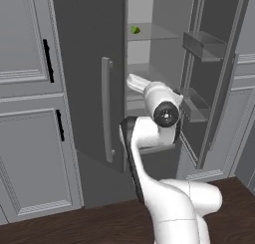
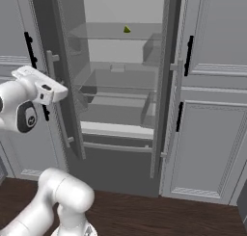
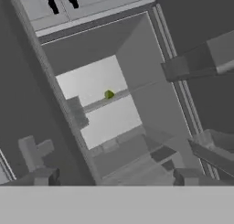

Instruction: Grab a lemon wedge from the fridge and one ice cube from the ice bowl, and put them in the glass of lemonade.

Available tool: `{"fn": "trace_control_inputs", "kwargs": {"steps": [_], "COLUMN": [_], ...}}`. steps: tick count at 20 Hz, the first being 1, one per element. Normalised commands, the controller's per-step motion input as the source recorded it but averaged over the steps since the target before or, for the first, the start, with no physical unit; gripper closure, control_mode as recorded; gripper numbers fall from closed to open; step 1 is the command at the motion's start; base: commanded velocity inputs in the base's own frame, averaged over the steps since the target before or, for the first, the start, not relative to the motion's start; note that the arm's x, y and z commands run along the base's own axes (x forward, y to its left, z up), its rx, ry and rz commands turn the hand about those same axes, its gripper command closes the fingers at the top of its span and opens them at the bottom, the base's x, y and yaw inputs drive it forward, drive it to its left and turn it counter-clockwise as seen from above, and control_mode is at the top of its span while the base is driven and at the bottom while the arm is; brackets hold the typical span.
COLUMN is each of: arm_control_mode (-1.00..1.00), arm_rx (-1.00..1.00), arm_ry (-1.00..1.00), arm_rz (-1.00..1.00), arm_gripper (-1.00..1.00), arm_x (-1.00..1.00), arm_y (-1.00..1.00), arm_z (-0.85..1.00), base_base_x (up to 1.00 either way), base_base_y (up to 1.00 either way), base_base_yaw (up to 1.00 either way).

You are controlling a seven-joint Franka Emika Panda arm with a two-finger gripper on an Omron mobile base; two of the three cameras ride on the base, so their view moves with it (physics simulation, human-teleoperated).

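Reaching for the lemon wedge [image 1: 135, 29] comes first, judged from the open fridge [image 1: 89, 88] and a wedge not yet lifted. Sits small and yellow-green on an upper glass shelf [image 1: 154, 33], toward the left side of the pale interior and back from the shelf's front edge. Seen from the right base camera as a speck [image 2: 127, 30] high in the compartment, near the middle of the shelf; seen from the hand camera [image 3: 109, 94] close to centre, resting right on the shelf line.

To do the step well: raise the hand up to shelf level before going in, since the wedge lies well above the wrist. Keep clear of the right door's bins [image 1: 204, 45] and of the left door's bar handle [image 1: 106, 108] on the way. Come in level over the shelf, straddle the wedge, then close gently, because so tiny a piece could slip out or be pushed farther back. Probably wise to keep the wedge centred in the hand camera during the approach.

Gripper [image 2: 54, 96] at the left of the right base view, near the left door's edge and well apart from the wedge. Jaws hard to make out in the frames, yet taken as spread fully apart. Holds nothing, touches nothing so far as can be told.
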Motion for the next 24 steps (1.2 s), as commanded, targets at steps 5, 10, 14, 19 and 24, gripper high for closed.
{"fn": "trace_control_inputs", "kwargs": {"steps": [5,10,14,19,24], "arm_control_mode": [-1.0,-1.0,-1.0,-1.0,-1.0], "arm_rx": [0.78,0.8,0.58,0.31,0.03], "arm_ry": [0.61,0.46,0.28,-0.02,-0.08], "arm_rz": [-0.01,0.0,0.07,0.19,0.22], "arm_gripper": [-1.0,-1.0,-1.0,-1.0,-1.0], "arm_x": [0.91,1.0,0.65,0.2,0.57], "arm_y": [-0.79,-0.37,0.11,0.21,0.56], "arm_z": [-0.93,-1.0,-0.73,-0.08,-0.15], "base_base_x": [0.0,0.0,0.0,0.0,0.0], "base_base_y": [0.0,0.0,0.0,0.0,0.0], "base_base_yaw": [0.0,0.0,0.0,0.0,0.0]}}
